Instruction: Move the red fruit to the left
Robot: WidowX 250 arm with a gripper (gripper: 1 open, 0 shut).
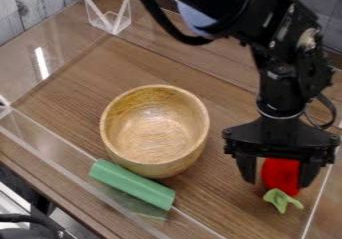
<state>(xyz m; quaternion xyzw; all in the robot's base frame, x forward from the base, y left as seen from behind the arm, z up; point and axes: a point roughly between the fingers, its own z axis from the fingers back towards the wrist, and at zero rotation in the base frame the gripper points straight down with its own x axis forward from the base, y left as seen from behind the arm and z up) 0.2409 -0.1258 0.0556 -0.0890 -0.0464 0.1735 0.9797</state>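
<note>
Camera view gives me the red fruit (279, 174) at the right edge of the wooden table (147, 68): small, glossy red, with a light green leafy stem pointing toward the near edge. I count one fruit, one wooden bowl (155, 129) to its left, and one long green block (132, 184) lying just in front of the bowl. My black arm reaches in from the top and hangs nearly straight down. The claw (278, 170) has its jaws spread apart, one finger on either side of the fruit, and I can't tell if they touch it.
</note>
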